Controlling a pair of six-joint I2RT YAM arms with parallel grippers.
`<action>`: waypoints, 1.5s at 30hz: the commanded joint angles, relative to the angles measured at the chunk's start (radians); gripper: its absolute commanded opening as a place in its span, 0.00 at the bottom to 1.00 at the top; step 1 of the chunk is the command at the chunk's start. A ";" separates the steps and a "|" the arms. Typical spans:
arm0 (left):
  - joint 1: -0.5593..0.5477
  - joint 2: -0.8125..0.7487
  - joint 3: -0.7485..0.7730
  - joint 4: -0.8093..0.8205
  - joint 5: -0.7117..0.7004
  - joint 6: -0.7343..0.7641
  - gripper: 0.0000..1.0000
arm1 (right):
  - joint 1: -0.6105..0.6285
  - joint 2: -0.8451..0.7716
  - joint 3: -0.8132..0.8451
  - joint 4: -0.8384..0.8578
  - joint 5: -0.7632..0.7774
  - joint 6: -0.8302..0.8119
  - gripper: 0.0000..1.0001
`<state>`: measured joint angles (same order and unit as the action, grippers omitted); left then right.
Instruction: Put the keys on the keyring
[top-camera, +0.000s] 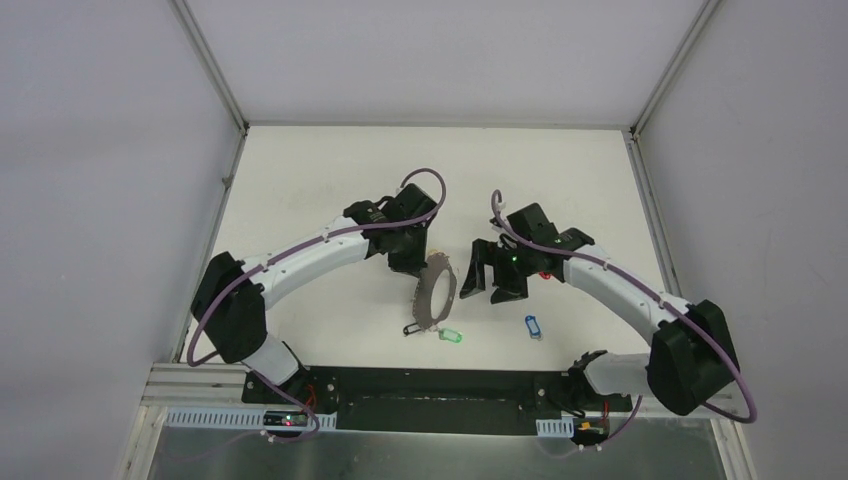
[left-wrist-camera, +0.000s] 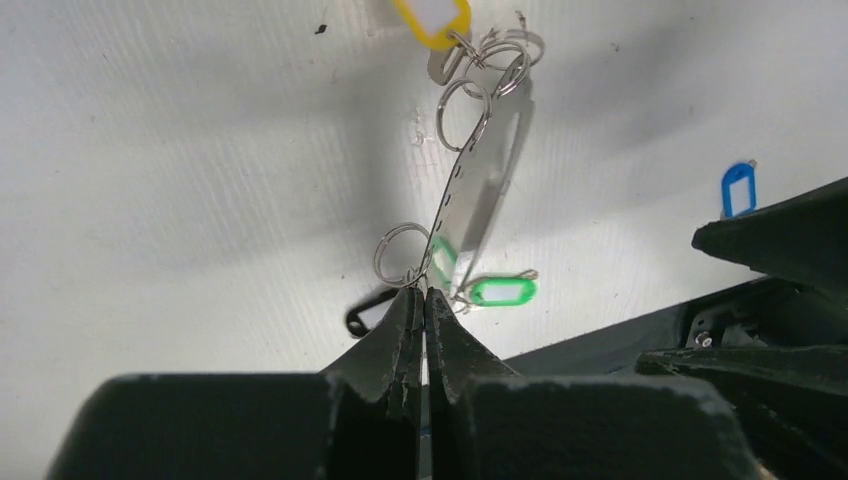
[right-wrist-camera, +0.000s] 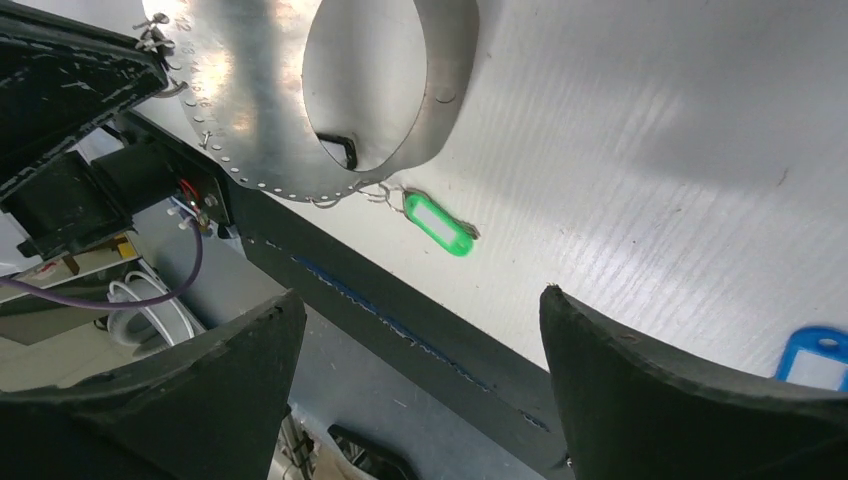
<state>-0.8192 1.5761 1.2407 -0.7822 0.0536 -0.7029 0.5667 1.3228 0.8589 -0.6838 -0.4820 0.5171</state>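
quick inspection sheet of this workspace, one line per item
surface: white table, no spills seen
job's things: keyring held on edge; green-tagged key at its rim; blue-tagged key lying apart
clutter: nothing seen
grippers: left gripper fingers shut on the keyring's rim; right gripper open, empty, beside the keyring
cables: purple cables run along both arms, none on the keyring
surroundings: white walls, metal frame

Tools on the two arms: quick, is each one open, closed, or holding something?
Left tool: closed, pinching the keyring by its rim.
Right tool: open, holding nothing.
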 joint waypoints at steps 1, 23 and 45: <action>-0.013 -0.076 0.042 -0.013 -0.017 0.086 0.00 | -0.021 -0.098 0.054 -0.005 0.052 -0.014 0.90; -0.020 -0.058 -0.018 0.026 0.065 0.045 0.00 | -0.047 -0.198 0.007 0.085 0.034 0.045 0.91; 0.009 0.090 -0.026 0.120 0.100 -0.036 0.52 | -0.050 -0.062 -0.067 0.106 -0.009 0.069 0.91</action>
<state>-0.8291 1.6962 1.2278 -0.7162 0.1173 -0.7193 0.5213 1.2461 0.7963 -0.6174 -0.4644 0.5755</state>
